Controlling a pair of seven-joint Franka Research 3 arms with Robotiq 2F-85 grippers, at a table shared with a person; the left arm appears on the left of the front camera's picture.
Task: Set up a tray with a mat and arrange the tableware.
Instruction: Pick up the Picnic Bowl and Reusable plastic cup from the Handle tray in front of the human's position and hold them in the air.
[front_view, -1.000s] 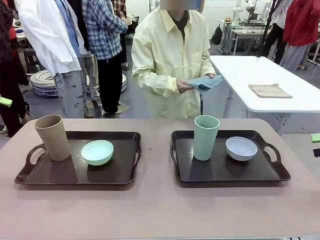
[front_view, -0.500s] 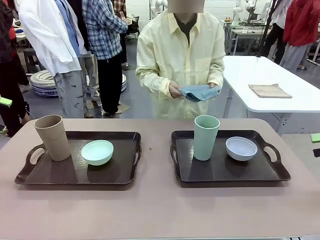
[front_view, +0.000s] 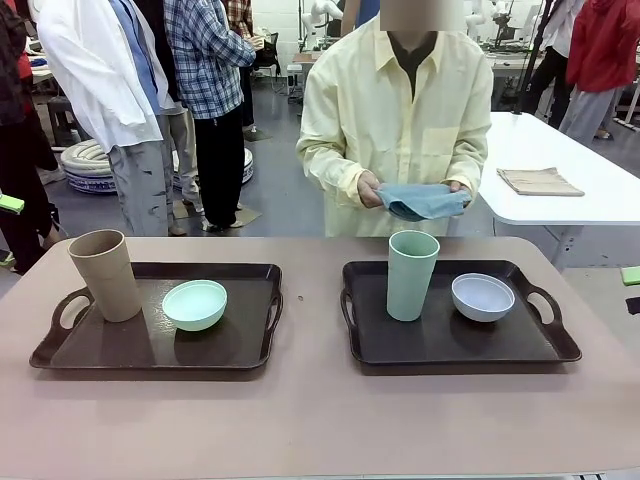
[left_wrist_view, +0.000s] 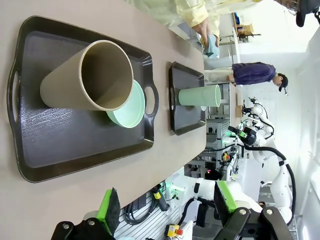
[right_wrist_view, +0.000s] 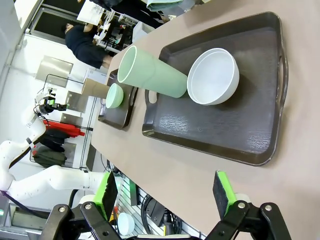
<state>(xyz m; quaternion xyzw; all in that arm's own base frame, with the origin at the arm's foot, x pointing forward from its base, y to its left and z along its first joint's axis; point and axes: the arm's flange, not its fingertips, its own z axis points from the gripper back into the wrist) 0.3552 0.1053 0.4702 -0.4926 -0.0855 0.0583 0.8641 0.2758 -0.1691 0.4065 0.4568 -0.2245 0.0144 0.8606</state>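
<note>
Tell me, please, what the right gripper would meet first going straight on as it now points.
Probably the right gripper meets the tray, on its bare floor just short of the white bowl; depth is unclear.

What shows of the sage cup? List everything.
The sage cup is tall, handleless and tapered, wider at its open rim, matte like plastic, and looks empty in the right wrist view. It stands upright on the left half of the right tray, beside the white bowl with a gap between; nothing grips it.
</note>
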